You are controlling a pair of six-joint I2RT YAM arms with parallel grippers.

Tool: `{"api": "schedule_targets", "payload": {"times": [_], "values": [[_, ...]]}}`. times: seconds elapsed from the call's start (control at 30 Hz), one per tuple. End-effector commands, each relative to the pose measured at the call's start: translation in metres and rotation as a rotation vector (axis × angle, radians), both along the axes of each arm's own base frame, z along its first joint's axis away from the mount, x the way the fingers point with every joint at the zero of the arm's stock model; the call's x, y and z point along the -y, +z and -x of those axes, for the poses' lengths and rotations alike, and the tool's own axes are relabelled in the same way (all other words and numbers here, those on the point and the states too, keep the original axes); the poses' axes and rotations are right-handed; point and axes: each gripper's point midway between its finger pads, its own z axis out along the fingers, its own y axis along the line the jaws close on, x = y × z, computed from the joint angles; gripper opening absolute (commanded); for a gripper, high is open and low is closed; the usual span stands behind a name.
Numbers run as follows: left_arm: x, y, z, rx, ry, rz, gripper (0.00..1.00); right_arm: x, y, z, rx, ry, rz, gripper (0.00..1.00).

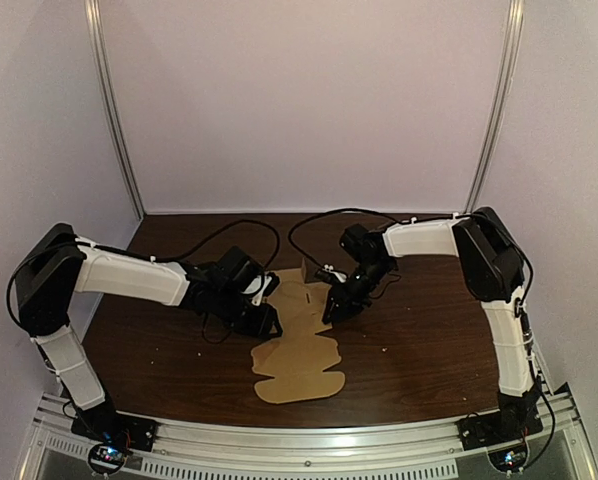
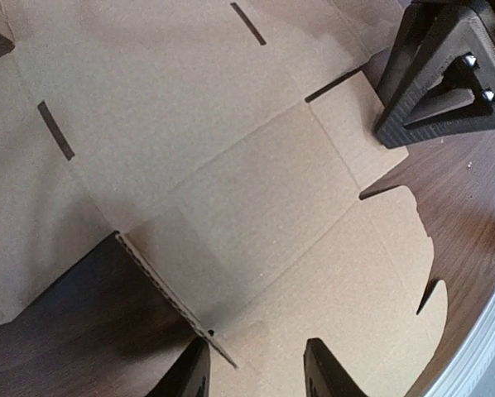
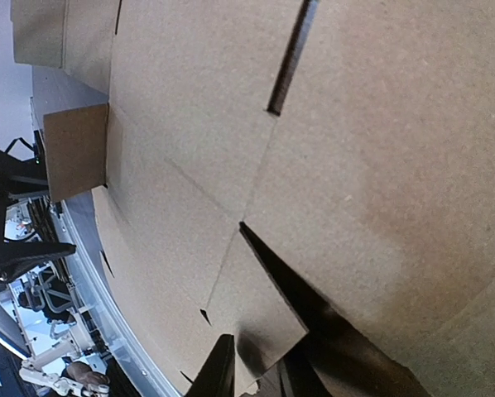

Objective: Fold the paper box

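My arms rise from the near edge, elbows out, forearms angling inward. The paper box (image 1: 299, 365) lies flat on the table (image 1: 159, 365). My left claw (image 2: 256, 368) gapes astride a raised flap; my right claw (image 3: 254, 374) brackets a small side flap, whether pinching I cannot tell.

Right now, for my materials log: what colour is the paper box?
The paper box is plain tan, unprinted; the left wrist view shows it best.

— Left arm (image 1: 129, 275)?
— Extended inward and low. Left gripper (image 1: 266, 318) points down, jaws apart.
— Right arm (image 1: 424, 238)?
— Bent at the elbow, reaching inward. Right gripper (image 1: 336, 306) angles down, fingers (image 3: 221, 368) close together; closure unconfirmed.
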Motion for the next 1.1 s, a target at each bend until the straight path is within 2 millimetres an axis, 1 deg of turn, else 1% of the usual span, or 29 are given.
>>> {"api": "schedule_targets", "payload": {"times": [0.0, 0.2, 0.3, 0.4, 0.5, 0.57, 0.63, 0.7, 0.8, 0.87, 0.93, 1.07], "values": [[0.012, 0.015, 0.001, 0.038, -0.03, 0.06, 0.41, -0.003, -0.002, -0.008, -0.011, -0.019, -0.009, 0.16], [0.011, 0.021, 0.003, 0.047, -0.032, 0.062, 0.41, -0.006, 0.004, -0.019, -0.009, -0.034, -0.032, 0.06], [0.006, 0.029, 0.008, 0.037, -0.037, 0.044, 0.42, -0.001, 0.009, -0.024, 0.008, -0.03, -0.023, 0.01], [-0.007, 0.053, 0.016, 0.041, -0.047, 0.018, 0.43, 0.012, 0.014, -0.034, 0.03, -0.038, -0.005, 0.0], [-0.02, 0.085, 0.02, 0.094, -0.073, -0.004, 0.45, 0.025, 0.02, -0.039, 0.022, -0.017, 0.001, 0.0], [-0.028, 0.102, 0.016, 0.149, -0.08, -0.041, 0.46, 0.032, 0.027, -0.037, 0.016, 0.019, 0.006, 0.0], [-0.028, 0.116, 0.009, 0.195, -0.101, -0.06, 0.46, 0.035, 0.034, -0.034, 0.018, 0.053, 0.002, 0.0], [-0.026, 0.116, 0.001, 0.214, -0.118, -0.081, 0.45, 0.037, 0.04, -0.03, 0.017, 0.079, 0.002, 0.0], [-0.013, 0.104, -0.01, 0.206, -0.141, -0.092, 0.4, 0.044, 0.044, -0.025, 0.013, 0.118, 0.026, 0.0], [-0.001, 0.092, -0.017, 0.2, -0.154, -0.087, 0.35, 0.049, 0.045, -0.02, 0.017, 0.146, 0.051, 0.0], [0.01, 0.085, -0.027, 0.209, -0.152, -0.071, 0.29, 0.054, 0.046, -0.017, 0.021, 0.162, 0.065, 0.0], [0.031, 0.067, -0.038, 0.206, -0.15, -0.023, 0.17, 0.058, 0.044, -0.013, 0.035, 0.162, 0.08, 0.0]]}}
